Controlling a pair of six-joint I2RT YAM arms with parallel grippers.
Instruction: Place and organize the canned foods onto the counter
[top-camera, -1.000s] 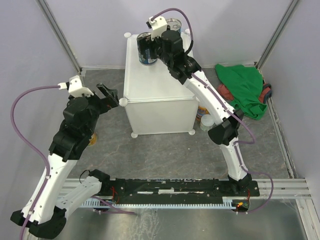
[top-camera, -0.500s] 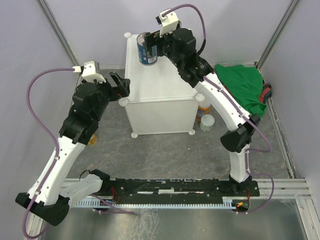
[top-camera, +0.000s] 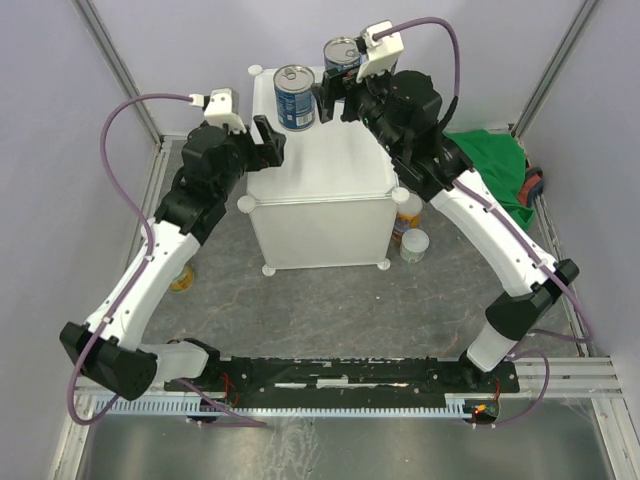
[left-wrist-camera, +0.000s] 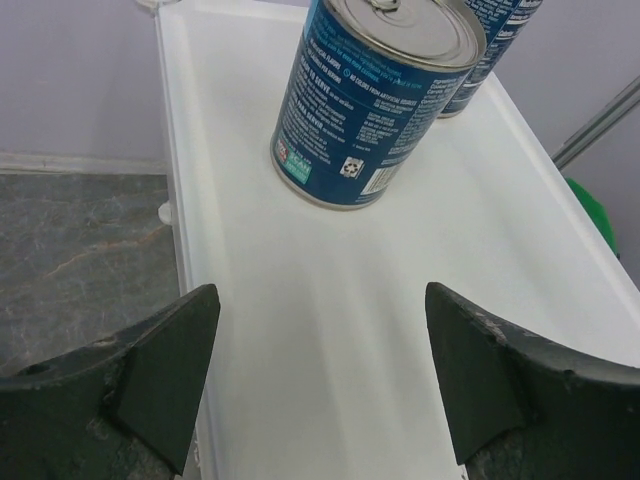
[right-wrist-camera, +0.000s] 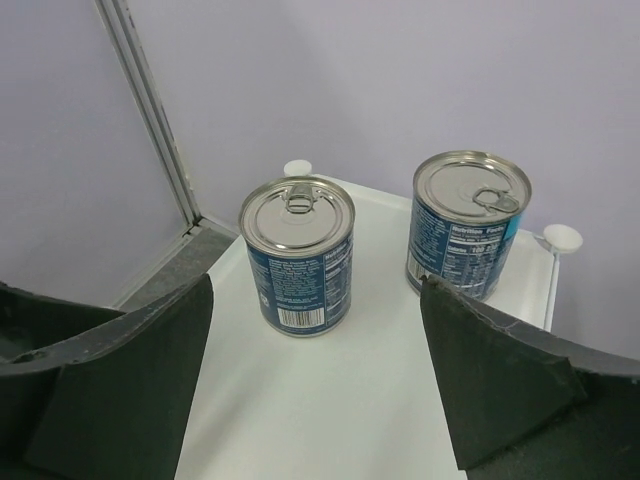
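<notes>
Two blue-labelled cans with silver pull-tab tops stand upright on the white counter (top-camera: 320, 180): one at the back left (top-camera: 294, 97), one at the back right (top-camera: 342, 57). My right gripper (top-camera: 336, 97) is open and empty, just right of the left can and in front of the right can. Its wrist view shows both cans (right-wrist-camera: 298, 255) (right-wrist-camera: 468, 222) ahead on the counter top (right-wrist-camera: 330, 410). My left gripper (top-camera: 268, 143) is open and empty over the counter's left edge. Its wrist view shows the nearer can (left-wrist-camera: 375, 95) ahead, with the other can (left-wrist-camera: 490, 40) behind it.
A yellow-labelled can (top-camera: 407, 213) and a white-lidded can (top-camera: 414, 245) stand on the grey floor right of the counter. Another can (top-camera: 181, 278) peeks out under my left arm. A green cloth (top-camera: 495, 170) lies at the back right.
My right gripper let go of the back-left blue can and drew back to the right. My left arm swung toward the back and right to the counter's left edge.
</notes>
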